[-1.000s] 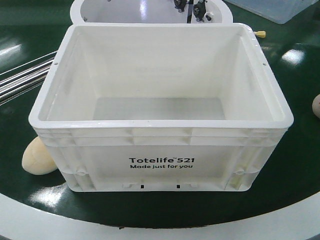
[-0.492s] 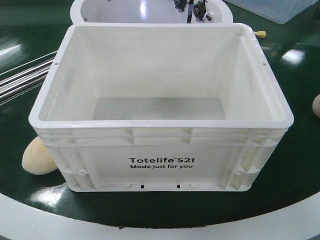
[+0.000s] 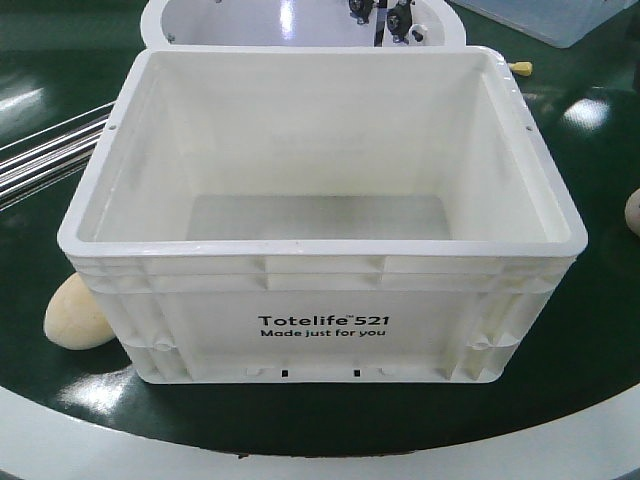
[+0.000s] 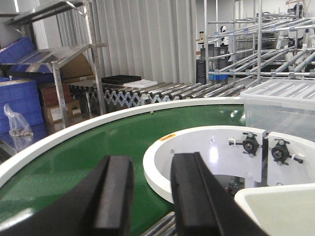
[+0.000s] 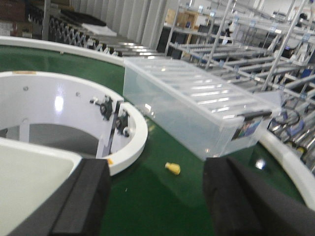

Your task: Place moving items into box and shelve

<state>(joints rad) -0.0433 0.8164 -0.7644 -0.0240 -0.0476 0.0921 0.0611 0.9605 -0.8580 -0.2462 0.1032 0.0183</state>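
The white Totelife crate (image 3: 320, 300) stands empty in the middle of the green turntable (image 3: 590, 330). Its corner shows in the left wrist view (image 4: 275, 206) and in the right wrist view (image 5: 29, 182). A cream egg-shaped item (image 3: 75, 312) lies against the crate's left side. Another cream item (image 3: 632, 212) shows at the right edge. A small yellow item (image 3: 520, 68) lies behind the crate's far right corner; it also shows in the right wrist view (image 5: 173, 168). My left gripper (image 4: 151, 196) is open and empty above the belt. My right gripper (image 5: 155, 196) is wide open and empty. Neither shows in the front view.
A white ring hub (image 3: 300, 25) sits behind the crate. A clear lidded bin (image 5: 197, 113) lies at the far right of the belt. Metal roller rails (image 3: 40, 150) run at the left. Shelving racks (image 4: 266, 44) stand beyond the belt.
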